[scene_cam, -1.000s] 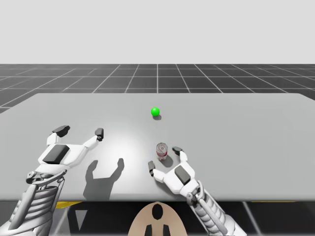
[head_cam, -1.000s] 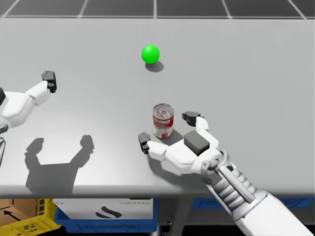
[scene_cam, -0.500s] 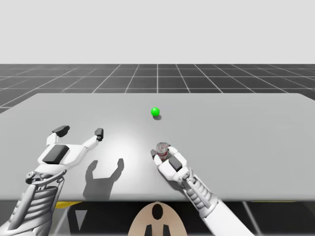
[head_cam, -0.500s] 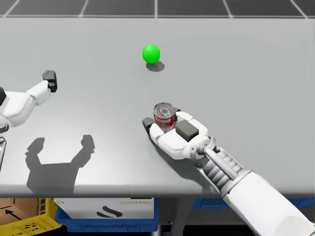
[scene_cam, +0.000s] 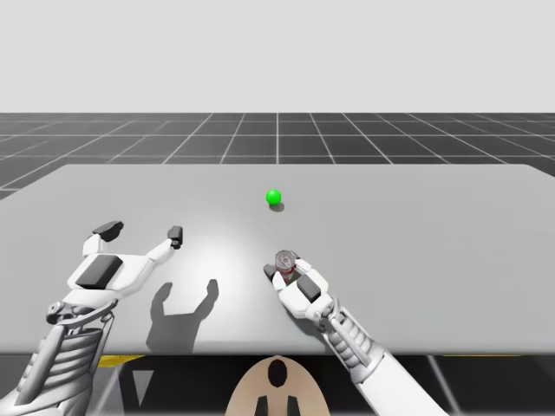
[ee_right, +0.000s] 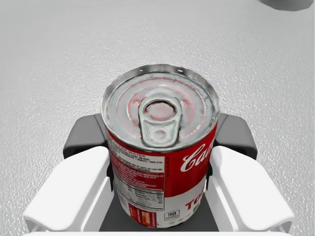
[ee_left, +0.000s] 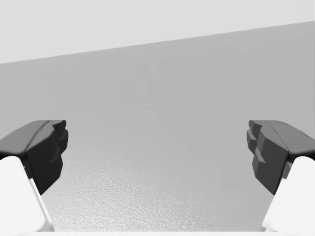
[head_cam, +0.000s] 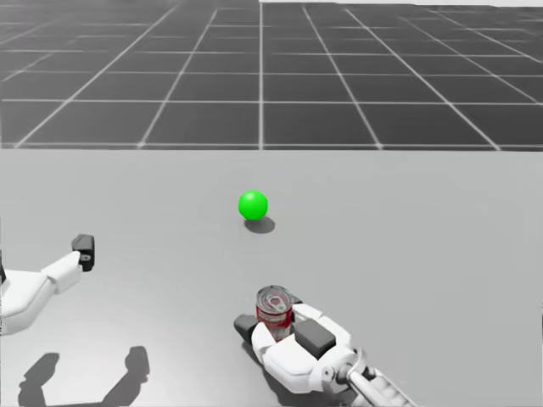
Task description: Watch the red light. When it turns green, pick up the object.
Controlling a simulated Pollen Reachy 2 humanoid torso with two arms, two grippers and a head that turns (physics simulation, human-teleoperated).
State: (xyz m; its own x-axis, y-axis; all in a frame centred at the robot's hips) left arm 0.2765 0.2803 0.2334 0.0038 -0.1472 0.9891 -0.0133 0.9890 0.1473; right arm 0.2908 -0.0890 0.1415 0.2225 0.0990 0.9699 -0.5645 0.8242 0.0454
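Observation:
The light, a small ball (scene_cam: 274, 197) (head_cam: 253, 204), glows green at the middle of the grey table (scene_cam: 416, 225). Nearer to me stands a red and white can (scene_cam: 284, 260) (head_cam: 274, 309) (ee_right: 162, 147) with a silver pull-tab lid, upright. My right gripper (scene_cam: 285, 269) (head_cam: 271, 324) (ee_right: 160, 135) is shut on it, one finger pressed against each side. I cannot tell whether the can is off the table. My left gripper (scene_cam: 141, 232) (ee_left: 157, 152) hovers open over the table's left part, with nothing between its fingers.
The table's near edge (scene_cam: 199, 351) runs just behind both wrists. My left arm's shadow (scene_cam: 182, 303) falls between the two arms. A dark gridded floor (head_cam: 254, 76) lies beyond the table's far edge.
My right gripper has shut on the can, which a second ago stood between its open fingers. My head has turned upward. The left arm has not moved.

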